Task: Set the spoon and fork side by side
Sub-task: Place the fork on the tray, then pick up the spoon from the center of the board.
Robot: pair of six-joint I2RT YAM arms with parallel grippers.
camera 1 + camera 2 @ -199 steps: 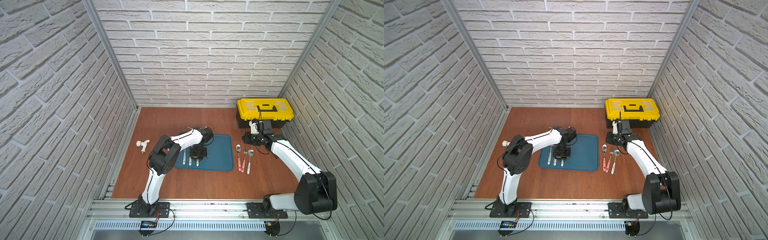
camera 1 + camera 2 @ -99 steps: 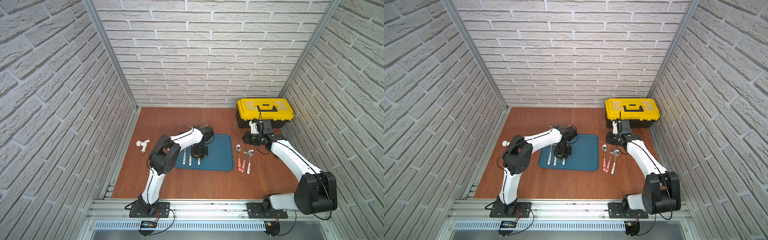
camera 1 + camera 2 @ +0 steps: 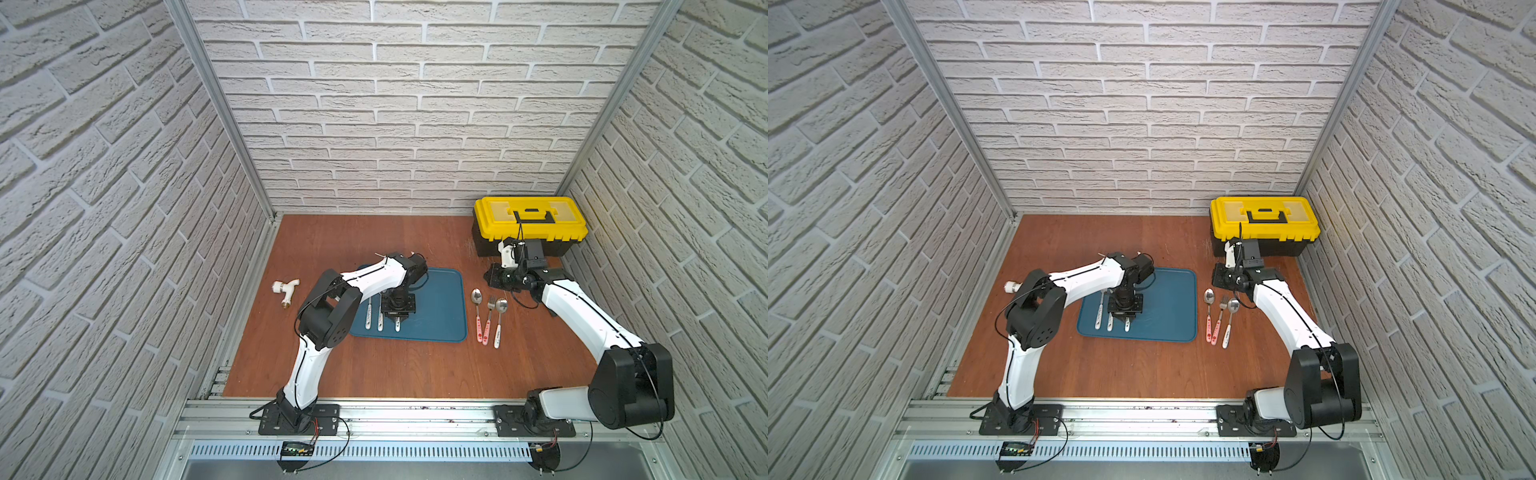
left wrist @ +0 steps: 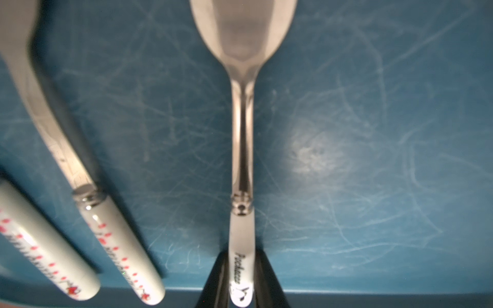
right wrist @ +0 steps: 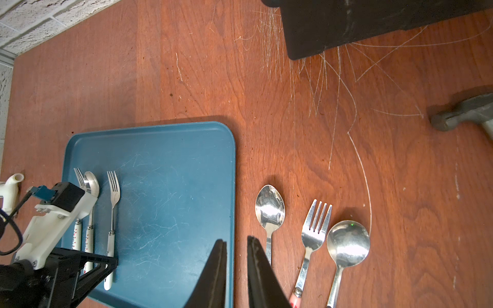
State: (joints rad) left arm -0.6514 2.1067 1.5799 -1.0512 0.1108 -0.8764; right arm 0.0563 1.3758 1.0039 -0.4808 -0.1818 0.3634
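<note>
- Top views both show a white pipe fitting (image 3: 286, 291) left of centre on the tabletop (image 3: 374, 374), well apart from the cutlery. It has no part in the job.
- Next is the blue tray (image 3: 440, 307). Its left part carries three pieces lying parallel: an outer fork (image 5: 78, 176), a tray spoon (image 5: 92, 184), and the held fork (image 5: 113, 189). The held fork is just beside that spoon and does not touch it.
- The left gripper (image 4: 241, 282) is clamped on the held fork's white handle near its end. The fork looks to lie flat on the tray.
- Almost nothing has shifted since the pictures from the second before. The left arm sits over the same spot and the three handles line up as they did. I judge the carrying finished, with only letting go and lifting clear left to do.
- Writing: in the left wrist view, "Pochacco" runs in black script along the held fork's handle, with a small drawing below it. The neighbouring handles bear red dots and script too blurred to read.
- Right of the tray, on the bare tabletop, an oval spoon (image 5: 270, 205), a loose fork (image 5: 316, 224) and a round spoon (image 5: 348, 244) lie close together.
- The right gripper (image 5: 236, 240) hangs near them, between tray and toolbox. Its jaws are nearly together with nothing between them.
- The yellow-lidded toolbox (image 3: 530, 220) at upper right shows no legible label.
</note>
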